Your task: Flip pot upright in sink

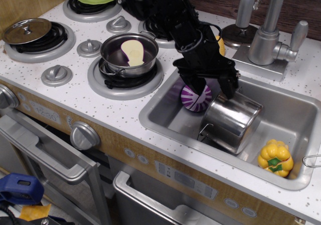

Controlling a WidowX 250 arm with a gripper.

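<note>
The shiny steel pot (229,123) lies tilted in the grey sink (286,112), base turned up and away, with a wire loop handle at its lower left. My black gripper (212,86) is open just above the pot's upper left edge. One finger (192,84) hangs over the purple striped ball (196,99), and the other finger (230,86) is at the pot's top edge. The jaws hold nothing. The ball rests against the pot's left side.
A yellow toy pepper (275,158) lies in the sink's front right corner, next to a wire loop (312,160). The tap (266,39) stands behind the sink. A shallow pan with a pale yellow piece (129,53) sits on the burner to the left.
</note>
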